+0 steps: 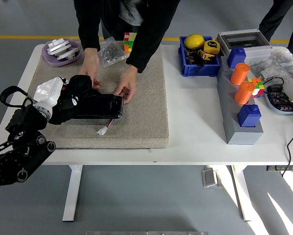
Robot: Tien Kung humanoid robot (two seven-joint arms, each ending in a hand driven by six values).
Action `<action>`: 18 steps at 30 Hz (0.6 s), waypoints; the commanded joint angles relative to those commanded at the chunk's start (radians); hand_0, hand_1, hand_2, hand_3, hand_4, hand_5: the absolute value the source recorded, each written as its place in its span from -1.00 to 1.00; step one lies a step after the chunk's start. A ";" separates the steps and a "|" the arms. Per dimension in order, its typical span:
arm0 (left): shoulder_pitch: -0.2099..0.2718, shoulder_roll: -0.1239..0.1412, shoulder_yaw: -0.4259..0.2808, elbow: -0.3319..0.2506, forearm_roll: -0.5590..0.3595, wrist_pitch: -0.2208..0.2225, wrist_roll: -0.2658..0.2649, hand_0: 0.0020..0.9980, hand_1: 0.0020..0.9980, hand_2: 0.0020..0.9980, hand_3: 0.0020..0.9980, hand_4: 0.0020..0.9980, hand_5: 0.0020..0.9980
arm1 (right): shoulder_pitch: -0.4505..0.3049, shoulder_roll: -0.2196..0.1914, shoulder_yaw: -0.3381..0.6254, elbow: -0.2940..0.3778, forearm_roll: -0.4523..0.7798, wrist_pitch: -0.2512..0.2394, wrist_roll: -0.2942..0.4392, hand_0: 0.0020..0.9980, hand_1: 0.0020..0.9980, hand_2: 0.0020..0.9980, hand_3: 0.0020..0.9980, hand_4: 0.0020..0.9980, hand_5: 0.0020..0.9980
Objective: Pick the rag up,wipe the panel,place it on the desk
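The white counter [195, 122] carries a large grey felt mat [141, 107] over its left half. A person in black stands at the far side, leaning in over the mat. The robot's left arm [16, 152] comes in from the lower left, black and jointed, reaching up onto the mat.

On the mat lies the panel [100, 106], a long glossy black slab set crosswise, with a short wire ending in a white plug [103, 129] trailing from its near edge. The person's two hands steady it: one hand [90, 68] rests at its far edge toward the middle, the other hand [126, 85] holds its right end.

The left robot hand [73, 98] lies over the left end of the panel, its black fingers curled down onto a black rag [80, 85] that it presses against the panel's surface; a white cover shows at the wrist.

To the right stand a grey block [234, 122] bearing two orange cylinders [241, 81] and two blue pieces, a blue bin [200, 58] with a yellow lemon and a yellow tape measure, and a grey box. A purple dish [63, 51] sits at the far left corner, and a colour cube [129, 41] is at the mat's far edge.
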 joint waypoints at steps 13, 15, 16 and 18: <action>-0.058 -0.044 0.176 -0.052 -0.035 -0.007 0.016 -0.64 -0.75 0.00 -0.11 -0.68 -1.00 | 0.006 -0.004 0.016 0.001 -0.022 -0.001 -0.010 0.32 0.31 0.34 0.13 0.89 -0.06; -0.061 -0.047 0.191 -0.066 -0.032 -0.009 0.019 -0.63 -0.75 0.00 -0.11 -0.67 -1.00 | 0.006 -0.004 0.023 0.002 -0.029 -0.003 -0.013 0.32 0.31 0.34 0.13 0.89 -0.06; -0.062 -0.049 0.196 -0.071 -0.032 -0.010 0.020 -0.63 -0.75 0.00 -0.11 -0.67 -1.00 | 0.006 -0.004 0.025 0.002 -0.032 -0.003 -0.015 0.32 0.31 0.34 0.13 0.89 -0.06; -0.065 -0.057 0.207 -0.079 -0.034 -0.011 0.022 -0.63 -0.75 0.00 -0.11 -0.67 -1.00 | 0.005 -0.004 0.026 0.002 -0.034 -0.003 -0.016 0.32 0.31 0.34 0.13 0.89 -0.06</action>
